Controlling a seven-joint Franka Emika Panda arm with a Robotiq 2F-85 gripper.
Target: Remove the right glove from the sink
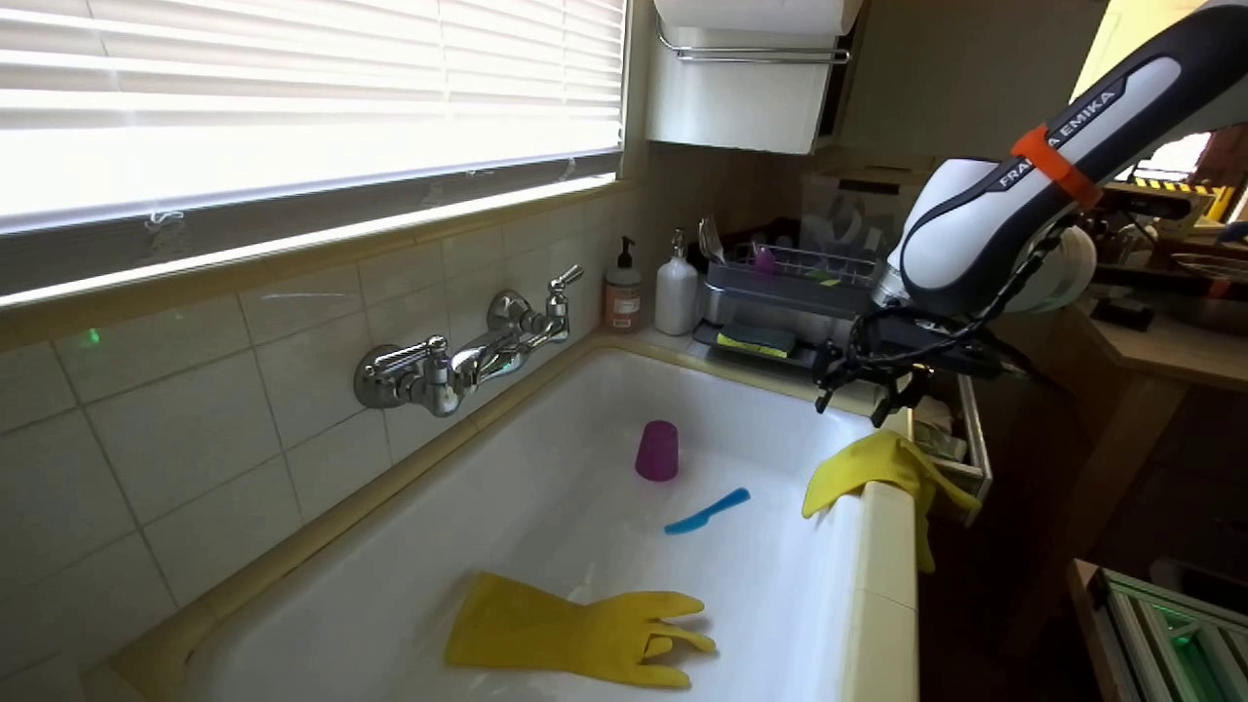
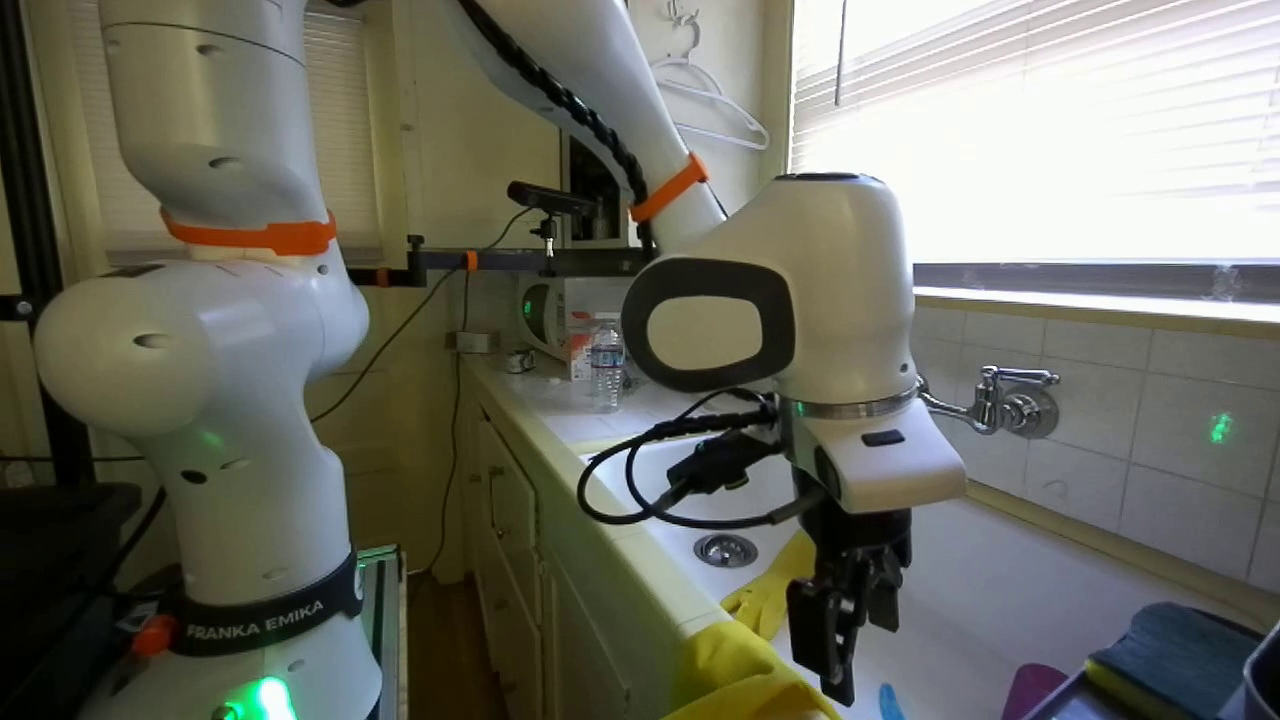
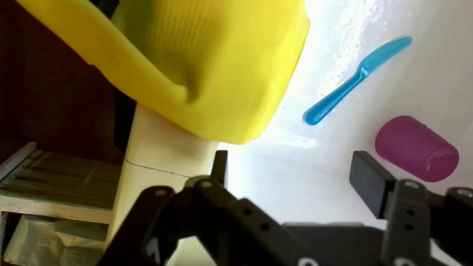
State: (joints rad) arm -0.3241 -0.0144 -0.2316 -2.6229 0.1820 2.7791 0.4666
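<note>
The right glove, yellow rubber, lies draped over the front rim of the white sink. Part of it hangs inside the basin and part down the outside, as the wrist view also shows this glove. A second yellow glove lies flat on the basin floor. Just above the rim, close beside the draped glove and apart from it in the wrist view, is my gripper. Its fingers are spread wide, with only white basin behind the gap. In an exterior view the gripper points down over the basin's corner.
A purple cup and a blue plastic knife lie in the basin. The chrome tap juts from the tiled wall. Soap bottles, a sponge and a dish rack stand behind. Under the rim a drawer is pulled out.
</note>
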